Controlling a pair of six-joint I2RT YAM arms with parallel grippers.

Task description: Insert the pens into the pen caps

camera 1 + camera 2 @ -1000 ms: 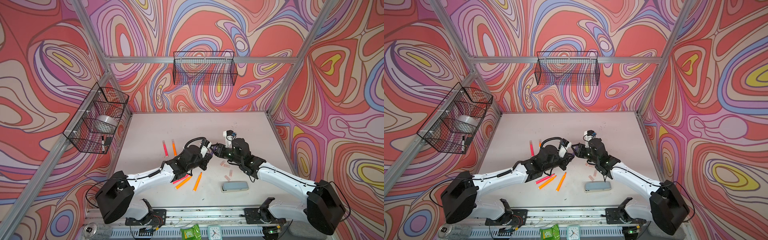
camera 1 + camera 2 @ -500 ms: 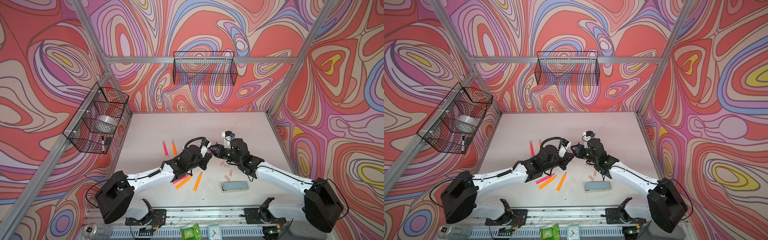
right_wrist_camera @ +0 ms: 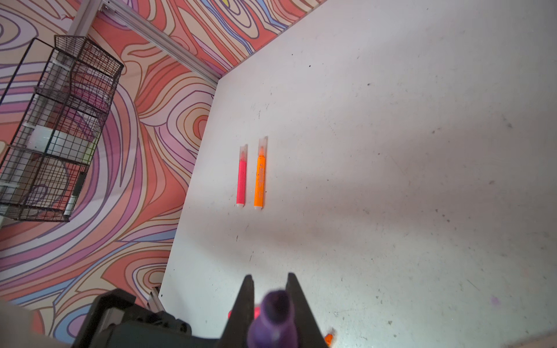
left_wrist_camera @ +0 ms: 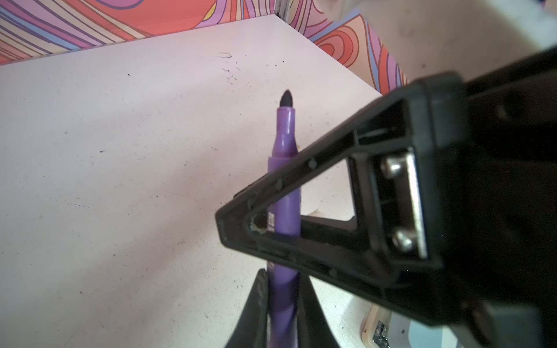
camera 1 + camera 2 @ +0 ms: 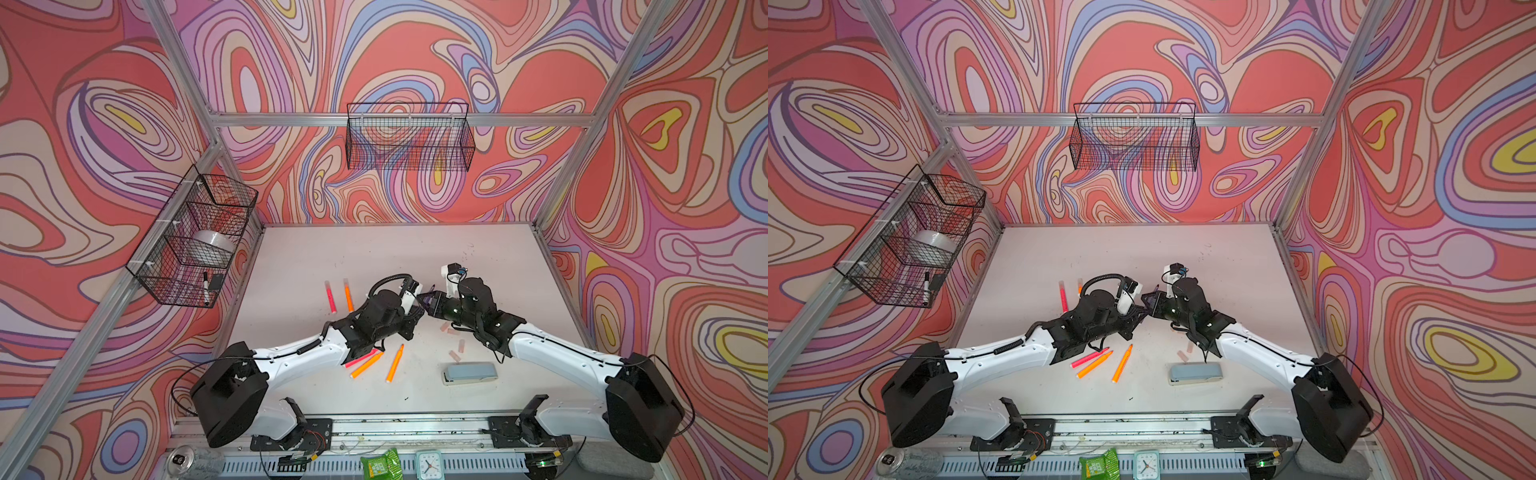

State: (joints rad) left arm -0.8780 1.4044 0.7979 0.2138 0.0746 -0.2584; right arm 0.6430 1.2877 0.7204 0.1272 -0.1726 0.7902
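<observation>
A purple pen (image 4: 284, 144) with a bare dark tip stands up out of my left gripper (image 4: 281, 275), which is shut on its barrel. My right gripper (image 3: 269, 275) is shut on the same purple pen (image 3: 272, 316) higher up. One of its black fingers (image 4: 316, 260) crosses the barrel in the left wrist view. Both grippers meet over the table's middle (image 5: 424, 304). A pink pen (image 5: 330, 296) and an orange pen (image 5: 349, 296) lie capped side by side. One pink (image 5: 362, 358) and two orange pens (image 5: 395, 365) lie uncapped. Loose pen caps (image 5: 461, 345) lie under my right arm.
A grey-blue stapler (image 5: 469, 372) lies near the front edge, right of the uncapped pens. A wire basket (image 5: 195, 241) with a tape roll and a black-capped marker hangs on the left wall. Another wire basket (image 5: 409, 137) hangs on the back wall.
My right gripper's jaws have closed onto the purple pen that my left gripper holds. Both arms have stayed nearly in place.
</observation>
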